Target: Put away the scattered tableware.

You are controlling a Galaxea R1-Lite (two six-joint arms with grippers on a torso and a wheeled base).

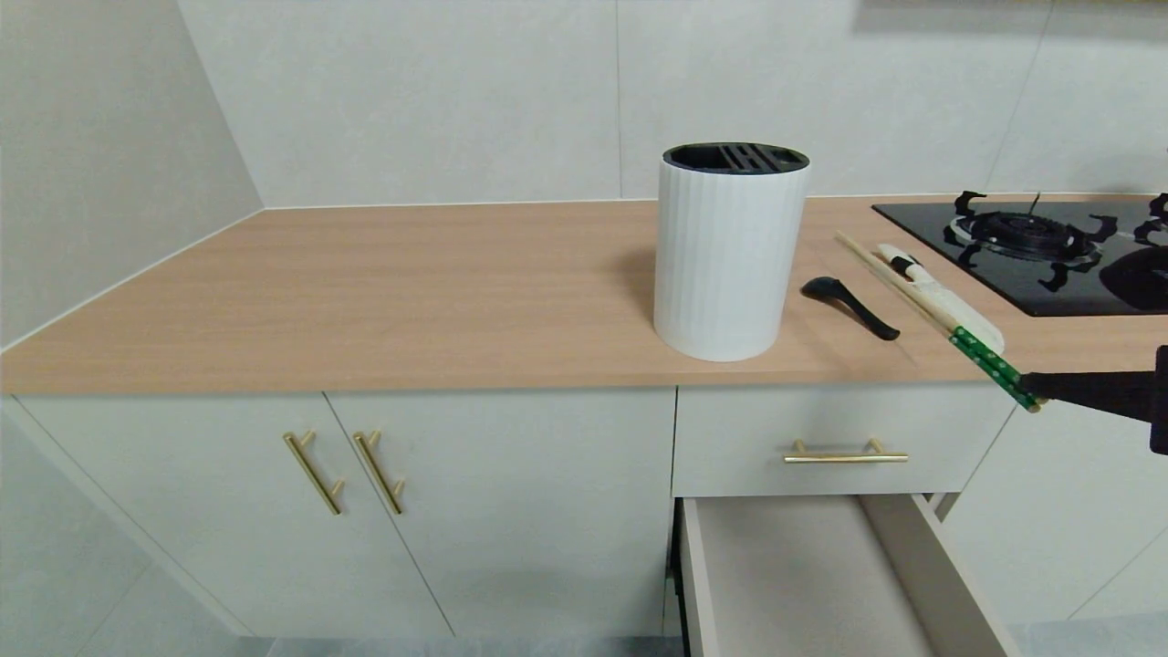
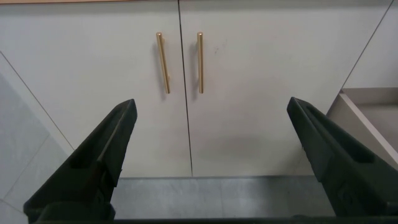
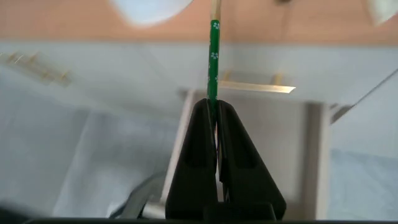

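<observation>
Right tool (image 3: 216, 106): clamped on green-ended wooden chopsticks (image 1: 912, 297), which slant across the front edge of the wooden counter (image 1: 411, 292), near black spoon (image 1: 849, 307). Left tool (image 2: 211, 107): fingers apart, facing white cabinet doors (image 2: 249, 112).

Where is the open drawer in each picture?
Head view: the open drawer sits low, right of middle, under the shut drawer.
Left wrist view: its corner pokes in beside the cupboard doors.
Right wrist view: it lies behind the right gripper holding the chopsticks.
Shared landmark: the paired gold cupboard handles.
</observation>
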